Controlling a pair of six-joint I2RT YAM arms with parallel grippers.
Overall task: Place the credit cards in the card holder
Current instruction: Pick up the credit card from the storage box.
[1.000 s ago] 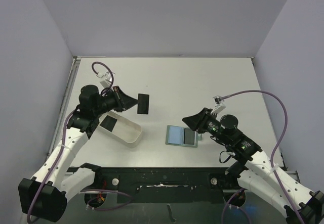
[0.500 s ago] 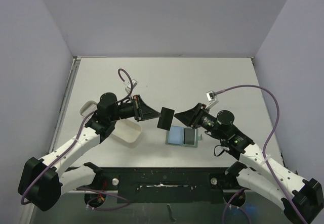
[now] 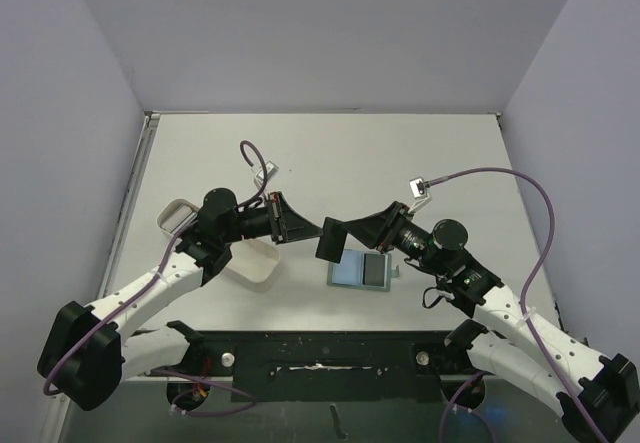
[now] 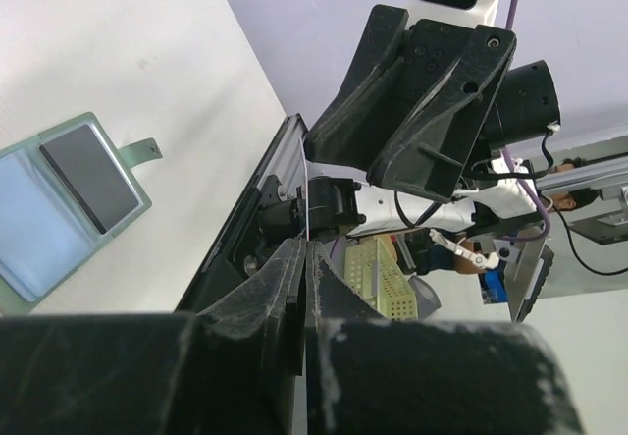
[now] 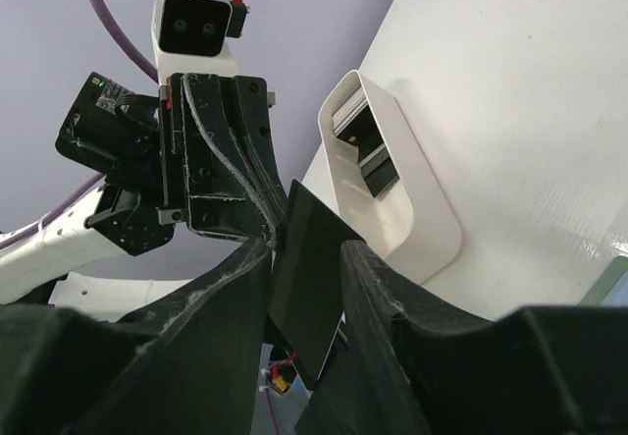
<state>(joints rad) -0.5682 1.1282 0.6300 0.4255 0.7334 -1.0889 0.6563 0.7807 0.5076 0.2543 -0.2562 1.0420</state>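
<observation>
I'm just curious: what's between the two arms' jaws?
A dark credit card: the left gripper pinches it, the right gripper stands open around it. Top and right wrist views show this.

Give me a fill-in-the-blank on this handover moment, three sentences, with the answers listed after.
The left gripper is shut on a dark ____, held above the table. The right gripper's jaws stand ____ on either side of it. The wallet lies unfolded on the table with ____ other card tucked inside.
Missing words: card; open; one.

Now inside right gripper (image 3: pixel 347 236): credit card (image 3: pixel 331 240)
</observation>
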